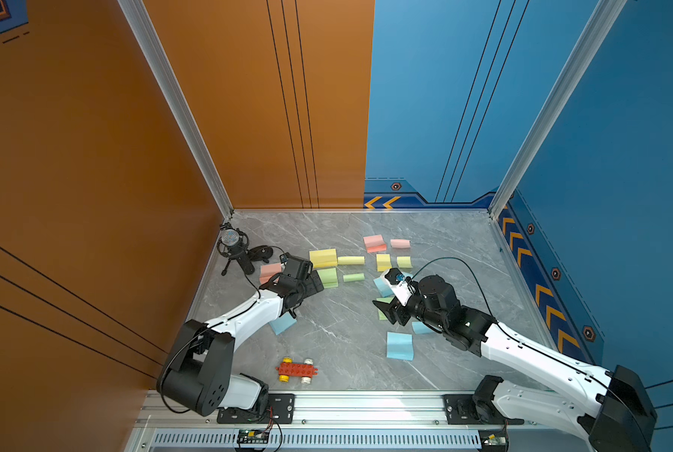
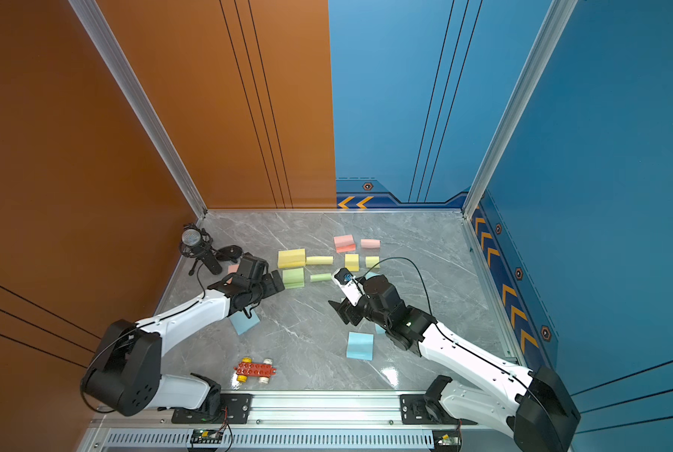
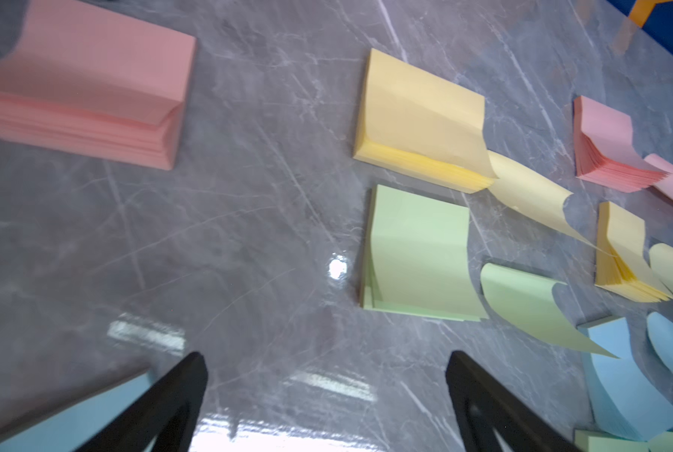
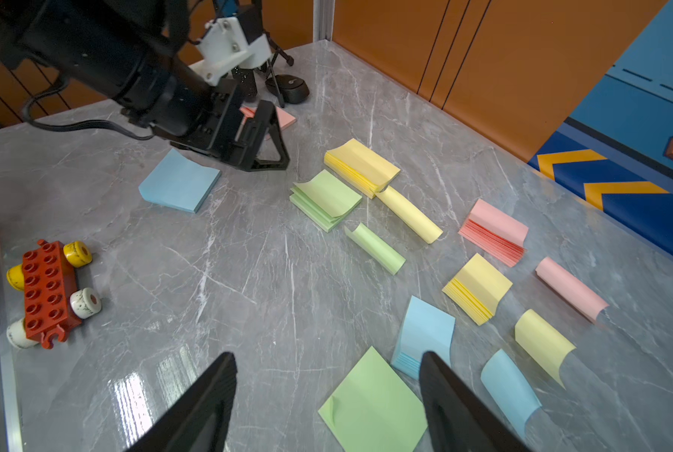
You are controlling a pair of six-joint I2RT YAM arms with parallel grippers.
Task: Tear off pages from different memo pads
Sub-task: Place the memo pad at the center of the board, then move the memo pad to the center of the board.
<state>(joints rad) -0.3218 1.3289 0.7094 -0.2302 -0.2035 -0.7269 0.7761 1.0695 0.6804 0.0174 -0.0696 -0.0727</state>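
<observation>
Memo pads lie in pairs with curled pages beside them. A big yellow pad [image 1: 323,257] has a yellow page [image 1: 350,260], a big green pad [image 1: 328,277] a green page [image 1: 353,277], a small pink pad [image 1: 374,242] a pink page [image 1: 400,243]. My left gripper [image 3: 325,354] hangs open over bare table between a big pink pad [image 3: 92,90] and the green pad [image 3: 417,250]. My right gripper [image 4: 327,354] is open too. A flat green square [image 4: 374,403] with a lifted corner lies on the table under it, by a small blue pad [image 4: 424,332].
A red toy brick car [image 1: 296,370] stands near the front edge. A microphone on a tripod [image 1: 231,244] occupies the back left corner. One blue pad [image 1: 282,324] lies partly under my left arm, and a blue square [image 1: 399,345] lies front right.
</observation>
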